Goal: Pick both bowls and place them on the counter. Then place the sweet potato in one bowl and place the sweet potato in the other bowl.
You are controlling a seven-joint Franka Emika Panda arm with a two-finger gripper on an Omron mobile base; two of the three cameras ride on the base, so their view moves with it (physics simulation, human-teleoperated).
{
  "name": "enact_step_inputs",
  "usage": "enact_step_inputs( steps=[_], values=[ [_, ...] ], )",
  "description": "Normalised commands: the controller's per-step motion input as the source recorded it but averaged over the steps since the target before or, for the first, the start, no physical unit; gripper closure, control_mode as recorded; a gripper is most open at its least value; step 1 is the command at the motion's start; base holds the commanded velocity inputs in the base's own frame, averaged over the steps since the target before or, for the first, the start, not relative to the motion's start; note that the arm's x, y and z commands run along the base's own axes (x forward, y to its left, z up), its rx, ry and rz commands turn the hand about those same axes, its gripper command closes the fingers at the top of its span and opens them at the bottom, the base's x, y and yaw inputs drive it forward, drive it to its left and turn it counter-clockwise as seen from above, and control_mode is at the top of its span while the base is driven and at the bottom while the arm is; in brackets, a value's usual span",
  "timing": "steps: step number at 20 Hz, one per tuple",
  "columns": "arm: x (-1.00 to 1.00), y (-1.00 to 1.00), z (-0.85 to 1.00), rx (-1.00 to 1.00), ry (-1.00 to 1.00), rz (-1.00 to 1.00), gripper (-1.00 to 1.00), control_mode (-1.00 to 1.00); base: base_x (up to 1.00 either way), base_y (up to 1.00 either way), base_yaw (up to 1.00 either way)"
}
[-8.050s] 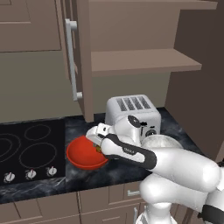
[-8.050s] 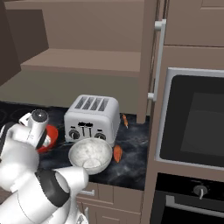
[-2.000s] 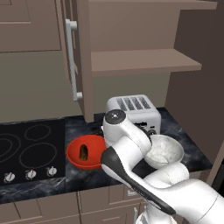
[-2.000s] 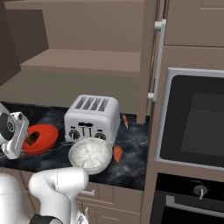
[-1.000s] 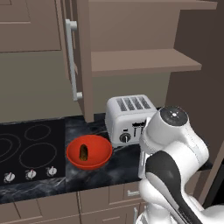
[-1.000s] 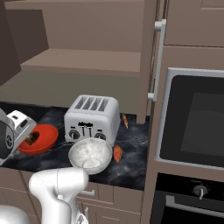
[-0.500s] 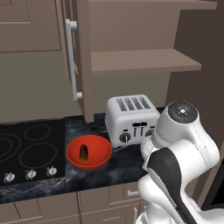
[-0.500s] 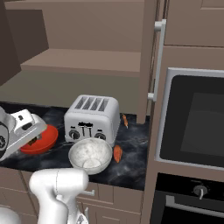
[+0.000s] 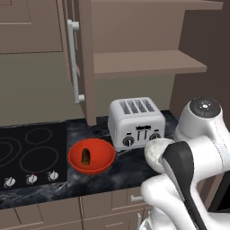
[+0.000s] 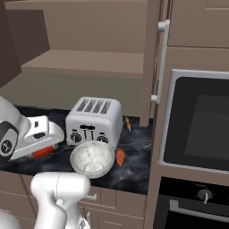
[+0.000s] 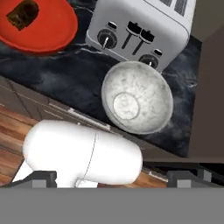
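The glossy red bowl (image 9: pixel 99 161) stands on the black marble counter (image 9: pixel 123 168) beside the cooktop, and a dark brown sweet potato (image 9: pixel 85 157) lies in it. The same bowl (image 11: pixel 48 30) and sweet potato (image 11: pixel 22 14) sit at the top left of the hand view. The grey-white marbled bowl (image 10: pixel 92 159) stands upright in front of the toaster with nothing in it. An orange sweet potato (image 10: pixel 120 157) lies on the counter against its right side. My gripper (image 11: pixel 116 178) hangs open above the counter's front edge, its fingertips (image 11: pixel 37 177) wide apart, the marbled bowl (image 11: pixel 136 96) below and ahead.
A silver toaster (image 9: pixel 136 122) stands behind both bowls. The black glass cooktop (image 9: pixel 27 152) lies to the left. A small orange carrot-like thing (image 10: pixel 128 123) lies to the right of the toaster near the cabinet wall. A built-in oven (image 10: pixel 197 120) closes the right side. An open shelf (image 9: pixel 143 63) hangs above.
My arm has swung a little further right, away from the red bowl and toward the marbled one. The jaws stay open. Bowls and sweet potatoes have not moved.
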Motion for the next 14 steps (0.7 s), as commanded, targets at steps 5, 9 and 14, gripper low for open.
enact_step_inputs(
  steps=[5,9,14],
  values=[
    [0.02,-0.48,0.0,0.02,-0.02,-0.34,-1.0,-1.0,0.0,0.0,0.0],
    [0.16,-0.37,-0.06,0.04,-0.06,-0.31,-1.0,-1.0,0.0,0.0,0.0],
    [0.25,-0.39,-0.1,0.05,-0.07,-0.27,-1.0,-1.0,0.0,0.0,0.0]
  ],
)
